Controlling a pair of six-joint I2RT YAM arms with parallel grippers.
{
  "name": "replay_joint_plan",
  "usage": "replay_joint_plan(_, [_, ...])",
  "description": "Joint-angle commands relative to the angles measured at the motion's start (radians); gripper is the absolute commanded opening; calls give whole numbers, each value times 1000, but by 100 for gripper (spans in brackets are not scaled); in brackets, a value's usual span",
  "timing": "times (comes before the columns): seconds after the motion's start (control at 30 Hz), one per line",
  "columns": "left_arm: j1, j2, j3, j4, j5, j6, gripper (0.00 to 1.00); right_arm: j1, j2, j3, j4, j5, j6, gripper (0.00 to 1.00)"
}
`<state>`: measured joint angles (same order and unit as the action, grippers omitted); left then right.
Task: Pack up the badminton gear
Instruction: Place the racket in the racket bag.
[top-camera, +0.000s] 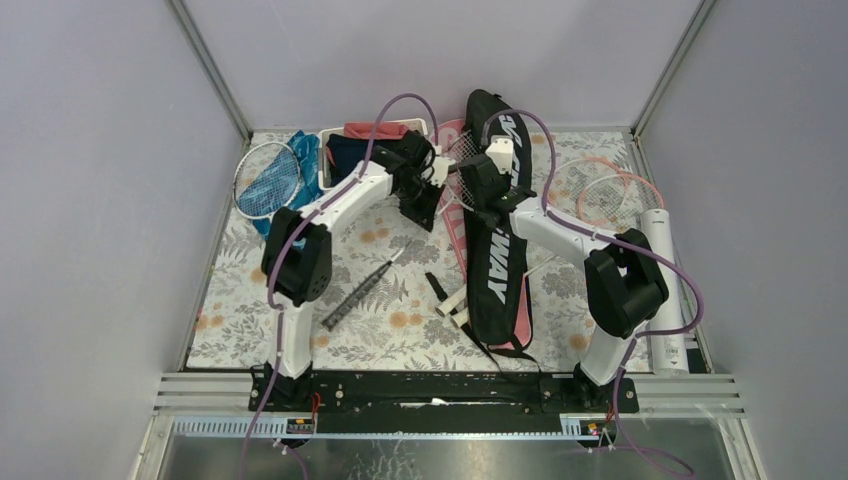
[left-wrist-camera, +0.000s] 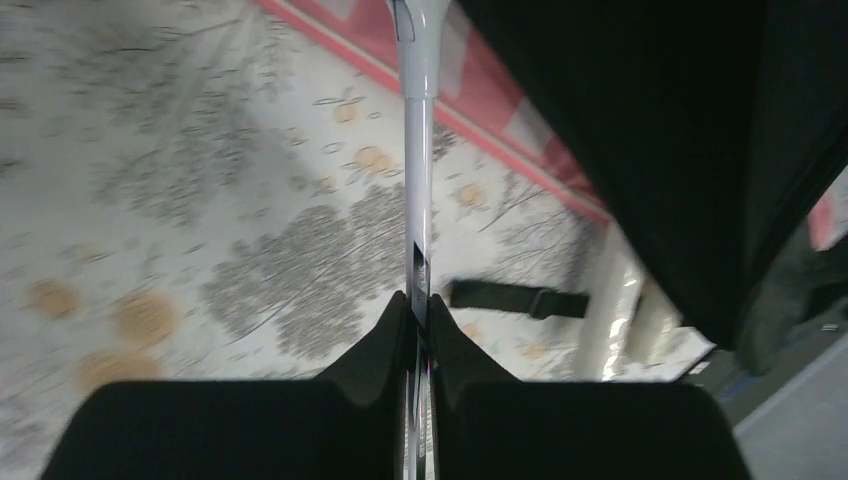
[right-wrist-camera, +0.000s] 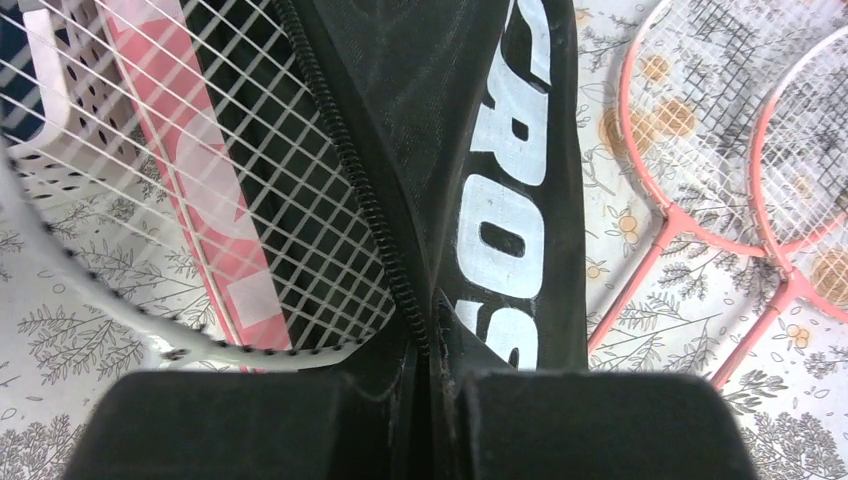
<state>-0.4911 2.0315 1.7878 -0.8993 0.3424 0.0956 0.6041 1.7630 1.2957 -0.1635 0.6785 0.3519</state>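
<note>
My left gripper (top-camera: 436, 178) is shut on the thin white shaft of a white racket (left-wrist-camera: 418, 150), pinched between its fingers (left-wrist-camera: 419, 305). The racket's strung head (right-wrist-camera: 150, 200) lies at the open zipper mouth of the black "CROSSWAY" bag (top-camera: 497, 250). My right gripper (top-camera: 482, 182) is shut on the bag's zippered edge (right-wrist-camera: 432, 310) and holds it up. The pink bag (top-camera: 448, 140) lies under the racket head and the black bag. A white shuttlecock tube (top-camera: 668, 290) lies at the right edge. Two pink rackets (top-camera: 610, 190) lie beside it.
A white slatted basket (top-camera: 335, 150) with navy and red clothes stands at the back, behind my left gripper. Another racket on a blue cloth (top-camera: 268, 180) lies at the far left. A black strap (left-wrist-camera: 515, 298) lies on the flowered tablecloth.
</note>
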Motion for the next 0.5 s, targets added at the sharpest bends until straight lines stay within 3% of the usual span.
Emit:
replay_joint_plan(0.0, [-4, 60, 21, 114, 217, -196, 0, 6, 24, 63, -13, -16, 40, 0])
replay_joint_plan(0.47, [-48, 40, -163, 692, 294, -552, 0, -48, -7, 57, -46, -297, 15, 0])
